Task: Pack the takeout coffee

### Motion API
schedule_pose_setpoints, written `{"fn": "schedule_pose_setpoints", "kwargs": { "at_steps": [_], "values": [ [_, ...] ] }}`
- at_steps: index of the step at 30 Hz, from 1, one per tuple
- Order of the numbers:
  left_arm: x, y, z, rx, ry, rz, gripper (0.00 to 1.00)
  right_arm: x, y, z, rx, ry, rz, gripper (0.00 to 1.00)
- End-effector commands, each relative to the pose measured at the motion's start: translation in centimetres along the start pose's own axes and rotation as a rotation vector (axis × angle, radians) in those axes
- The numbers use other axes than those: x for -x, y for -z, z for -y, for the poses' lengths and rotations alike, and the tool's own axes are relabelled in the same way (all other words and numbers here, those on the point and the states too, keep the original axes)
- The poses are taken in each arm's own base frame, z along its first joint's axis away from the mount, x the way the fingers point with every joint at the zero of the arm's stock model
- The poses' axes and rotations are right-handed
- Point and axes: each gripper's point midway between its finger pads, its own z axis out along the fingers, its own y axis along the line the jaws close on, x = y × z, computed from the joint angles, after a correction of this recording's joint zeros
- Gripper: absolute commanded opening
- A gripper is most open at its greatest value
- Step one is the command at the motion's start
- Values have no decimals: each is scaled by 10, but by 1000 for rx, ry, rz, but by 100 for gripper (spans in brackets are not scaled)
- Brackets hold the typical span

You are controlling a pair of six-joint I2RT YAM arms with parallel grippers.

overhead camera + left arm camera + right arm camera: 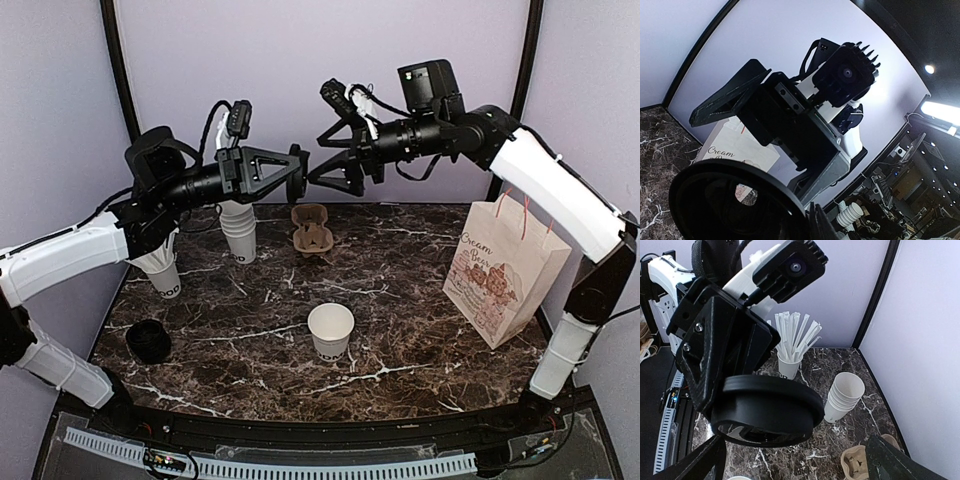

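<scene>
Cup (pixel 330 330) sits upright at near-centre of the table (pixel 420 350), top uncovered, black lettering on its side, both arms well above it. L gripper (pixel 298 172) is up in the air over the far side, clamped on a round black lid (pixel 767 407); the lid is held on edge, face toward the R arm. R gripper (pixel 320 162) faces it from the right, jaws spread wide, fingertips (pixel 900 460) either side of the lid in the R wrist view; can't tell if they touch it. Bag (pixel 505 270) stands upright at right, well apart from the cup. Far-centre: carrier (pixel 312 230). Left of that, cup stack (pixel 238 232), then straw cup (pixel 160 272). Black round object (pixel 148 340) lies at near-left.
</scene>
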Motion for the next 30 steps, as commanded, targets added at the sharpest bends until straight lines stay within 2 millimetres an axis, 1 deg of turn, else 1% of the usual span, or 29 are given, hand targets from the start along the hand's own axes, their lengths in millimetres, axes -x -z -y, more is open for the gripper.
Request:
{"fn": "schedule_pose_setpoints", "kwargs": {
  "at_steps": [1, 6, 11, 14, 18, 22, 26, 30],
  "values": [
    [7, 12, 28, -73, -64, 38, 17, 24, 1, -13, 79, -22, 86, 98],
    [10, 15, 31, -74, -83, 63, 17, 19, -2, -26, 151, -49, 87, 95],
    [13, 19, 36, -89, -100, 92, 16, 19, -6, -27, 163, -72, 95, 94],
    [16, 20, 38, -102, -105, 117, 16, 22, -12, -24, 151, -95, 103, 94],
    [16, 21, 36, -118, -87, 142, 16, 28, -21, -25, 142, -102, 108, 93],
    [18, 25, 35, -112, -91, 172, 15, 34, -27, -31, 144, -98, 111, 93],
    [18, 26, 34, -107, -95, 183, 15, 35, -33, -32, 141, -118, 110, 92],
    [18, 28, 35, -106, -100, 188, 15, 34, -36, -31, 139, -132, 107, 89]
  ]
}}
